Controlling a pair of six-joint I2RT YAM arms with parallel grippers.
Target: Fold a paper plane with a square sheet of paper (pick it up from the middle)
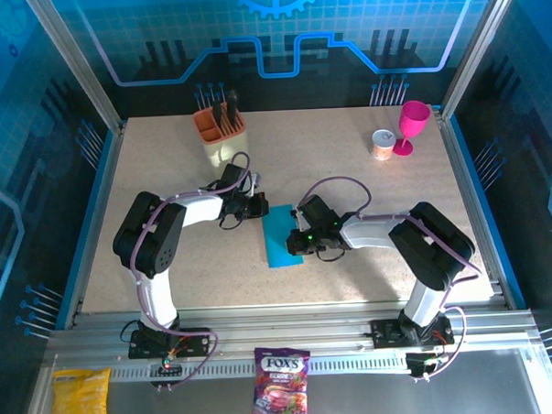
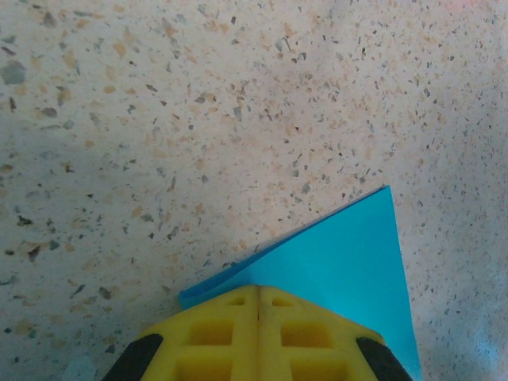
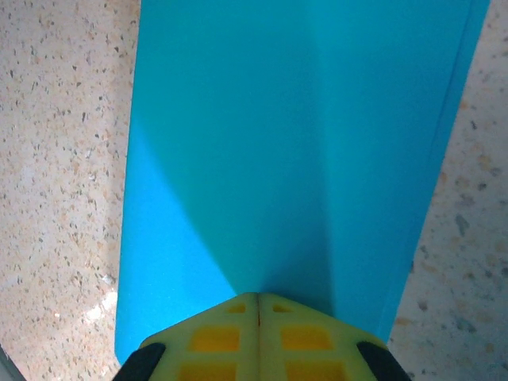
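1. Top external: cyan paper (image 1: 279, 234) lies on table (image 1: 377, 203), between the two grippers.
2. Left wrist: left gripper (image 2: 258, 287) clenched, tips at the paper's edge.
3. Right wrist: right gripper (image 3: 258, 295) clenched, tips on the paper's face.

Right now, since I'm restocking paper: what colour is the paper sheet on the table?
Plain cyan-blue, unmarked; the sheet shows best in the right wrist view.

Tabletop (image 1: 215, 274) open in front; utensil holder (image 1: 219, 129), goblet (image 1: 412, 126) behind.
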